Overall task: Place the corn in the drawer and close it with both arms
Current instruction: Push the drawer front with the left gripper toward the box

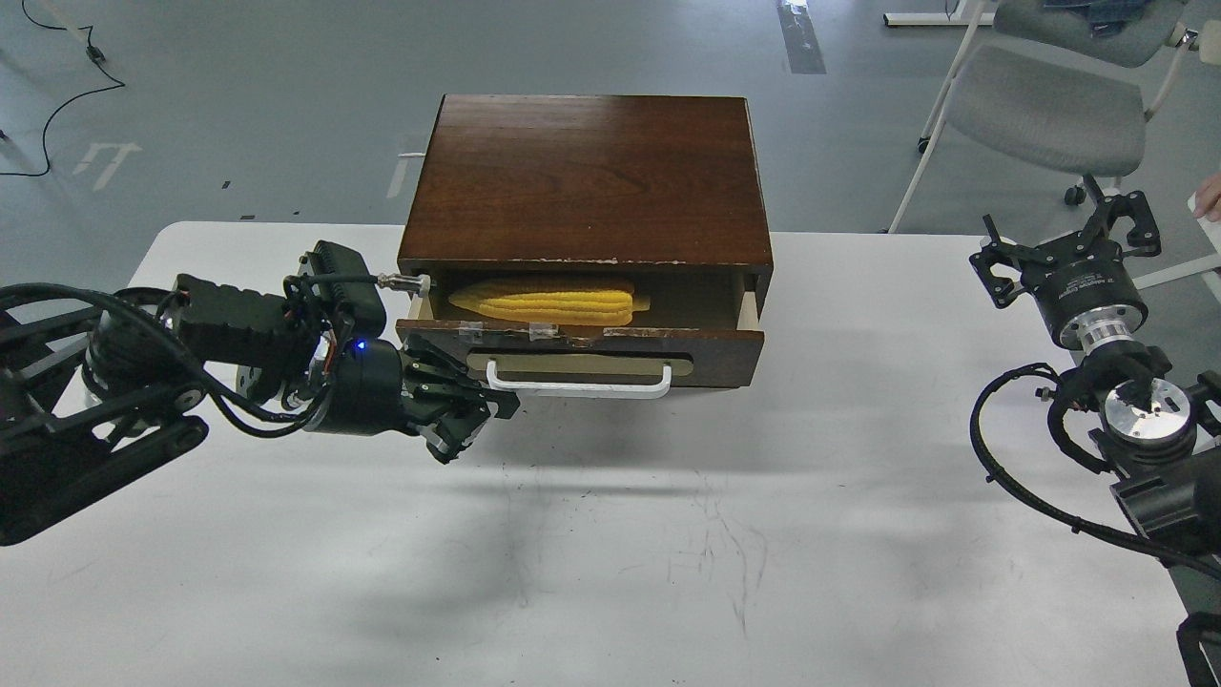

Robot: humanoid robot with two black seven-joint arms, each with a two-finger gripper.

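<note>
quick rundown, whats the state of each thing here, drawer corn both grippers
drawer: partly open
corn: lying on its side inside the drawer
white bar handle: left gripper at its left end
left gripper: at the drawer front, fingers shut
right gripper: open, empty, raised off to the right, away from the cabinet

A wide stretch of bare white table point(610, 553) lies open in front of the cabinet point(587, 181), leaving a clear approach to the drawer point(582, 348) front from the near side and the right. The left gripper point(467, 405) crowds the left end of the white handle point(577, 385), while the corn point(548, 301) fills much of the narrow gap under the cabinet top. The right gripper point(1073, 243) hangs well apart at the table's right edge, near a grey chair point(1049, 114).
</note>
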